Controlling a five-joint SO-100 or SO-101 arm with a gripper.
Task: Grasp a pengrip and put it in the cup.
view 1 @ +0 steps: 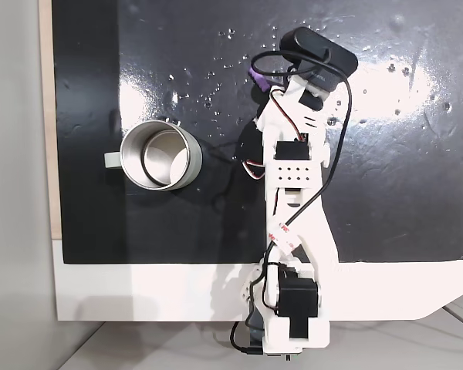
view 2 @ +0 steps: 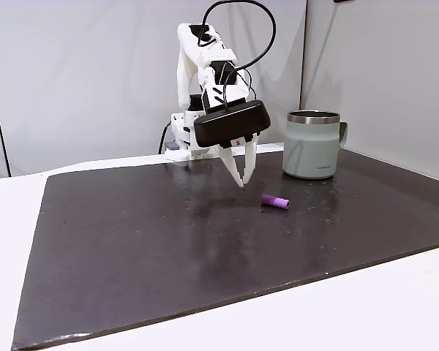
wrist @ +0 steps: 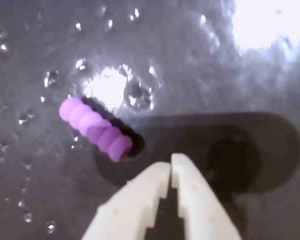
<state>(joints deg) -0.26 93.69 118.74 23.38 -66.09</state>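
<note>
The purple ribbed pengrip [wrist: 96, 129] lies on the black mat, up and to the left of my fingertips in the wrist view. My white gripper [wrist: 170, 162] hangs just above the mat, shut, with nothing between its fingers. In a fixed view from the side the gripper [view 2: 244, 180] points down, and the pengrip [view 2: 276, 201] lies a short way to its right, apart from it. The silver cup [view 2: 312, 145] stands upright further back on the right. From above, the cup [view 1: 160, 158] is left of the arm, and the pengrip [view 1: 258, 79] peeks out beside the wrist camera.
The black mat [view 2: 132, 248] lies on a white table [view 2: 366, 307] and carries small shiny droplets. The arm's base [view 1: 289, 316] sits at the mat's near edge in a fixed view from above. A grey wall stands behind the table.
</note>
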